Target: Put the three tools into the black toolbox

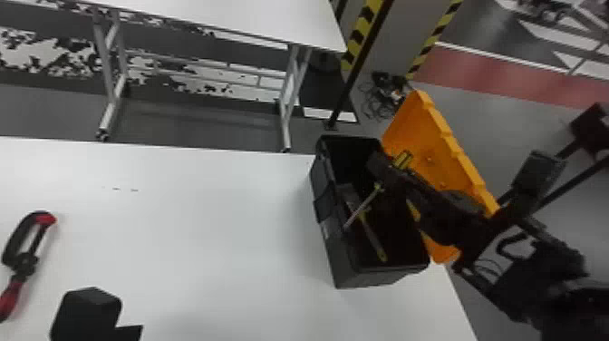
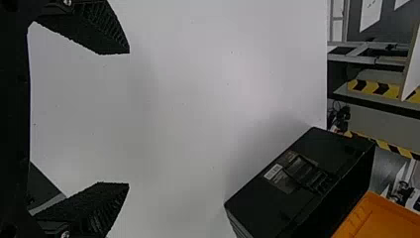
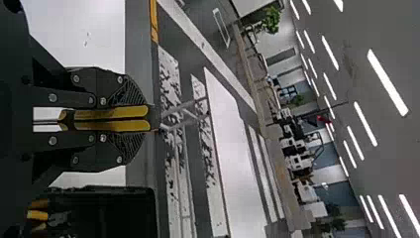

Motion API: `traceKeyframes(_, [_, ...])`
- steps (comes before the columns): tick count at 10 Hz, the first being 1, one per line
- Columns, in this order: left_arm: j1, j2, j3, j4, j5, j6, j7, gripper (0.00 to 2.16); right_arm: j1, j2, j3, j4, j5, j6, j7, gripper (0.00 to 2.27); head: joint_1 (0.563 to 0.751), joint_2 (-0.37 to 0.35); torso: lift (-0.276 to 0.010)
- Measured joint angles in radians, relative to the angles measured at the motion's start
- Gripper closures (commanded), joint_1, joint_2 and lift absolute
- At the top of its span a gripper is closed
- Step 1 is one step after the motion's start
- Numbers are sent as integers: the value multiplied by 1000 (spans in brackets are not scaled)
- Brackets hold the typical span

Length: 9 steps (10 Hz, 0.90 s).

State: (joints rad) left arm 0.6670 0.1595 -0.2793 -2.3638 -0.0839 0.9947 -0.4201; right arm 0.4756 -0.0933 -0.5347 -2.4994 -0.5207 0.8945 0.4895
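Observation:
My right gripper (image 1: 377, 168) is over the open black toolbox (image 1: 327, 233). In the right wrist view the right gripper (image 3: 152, 119) is shut on a yellow-handled tool (image 3: 111, 119). A pale shaft (image 1: 360, 211) slants below the gripper toward the box's left wall; whether it belongs to the held tool, I cannot tell. A yellow tool (image 1: 374, 238) lies inside the box. The red-and-black tool (image 1: 26, 263) lies on the table at far left. My left gripper (image 1: 90, 313) is low at left above the table; the left gripper (image 2: 128, 119) is open with nothing between its fingers in its wrist view.
The toolbox's orange lid (image 1: 437, 149) hangs open on its right side, partly behind the right arm. The white table (image 1: 204, 236) has its right edge just past the box. Beyond a floor gap stands another white table (image 1: 253, 20), with striped posts nearby.

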Motion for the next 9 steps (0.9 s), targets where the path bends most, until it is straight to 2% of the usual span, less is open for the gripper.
traceKeyframes(3, [0,13,12,9,14,-29,-3,-2,47,-31,162,52,334,-298,-68,2246,695,-350,-51])
traceKeyframes(5, [2,19,40,9,41,-34,-12,-2,58,-49,246,116,506,-454,-92,2246,695,-350,-51])
traceKeyframes(7, [3,30,69,1,71,-39,-20,-2,73,-62,261,188,563,-562,-112,2246,695,-350,-51])
traceKeyframes(9, [7,36,86,-4,84,-40,-25,-2,73,-68,244,246,561,-619,-135,2246,695,-350,-51])
